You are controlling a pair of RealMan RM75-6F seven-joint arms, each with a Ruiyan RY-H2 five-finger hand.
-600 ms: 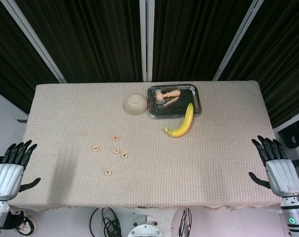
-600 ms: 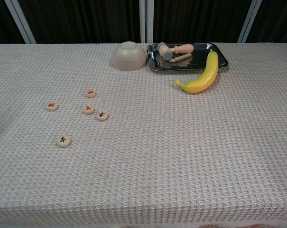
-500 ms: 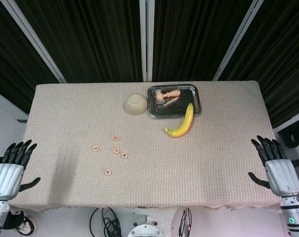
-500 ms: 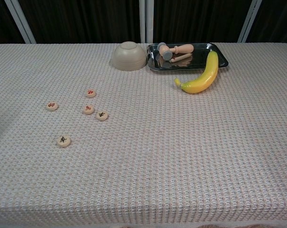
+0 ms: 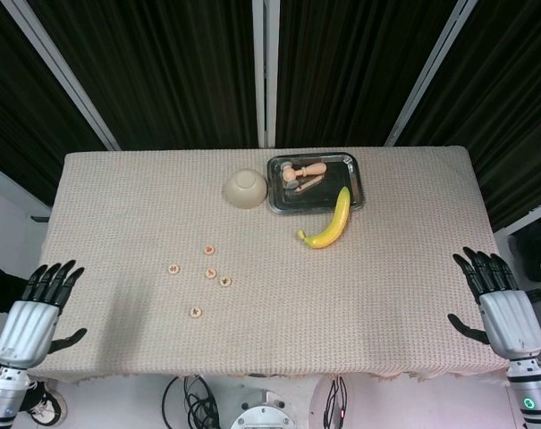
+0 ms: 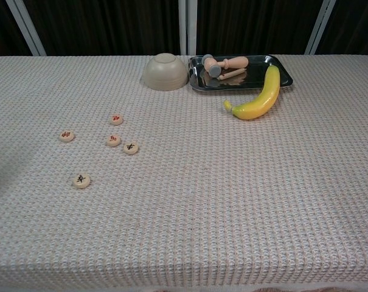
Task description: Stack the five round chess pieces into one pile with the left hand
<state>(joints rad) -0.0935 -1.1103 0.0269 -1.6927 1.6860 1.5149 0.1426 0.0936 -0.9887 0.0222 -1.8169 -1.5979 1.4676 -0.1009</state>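
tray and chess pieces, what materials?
Tray: looks like polished metal, since its dark floor mirrors the wooden mallet lying in it. Chess pieces: pale matte discs with red or black characters, likely wood, though plastic can't be ruled out.

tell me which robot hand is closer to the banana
Right. The right robot hand sits over the table's right edge, below the banana; the left robot hand is over the far left edge.

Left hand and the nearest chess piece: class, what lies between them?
Only bare tablecloth separates the left hand from the nearest chess piece, as the head view shows.
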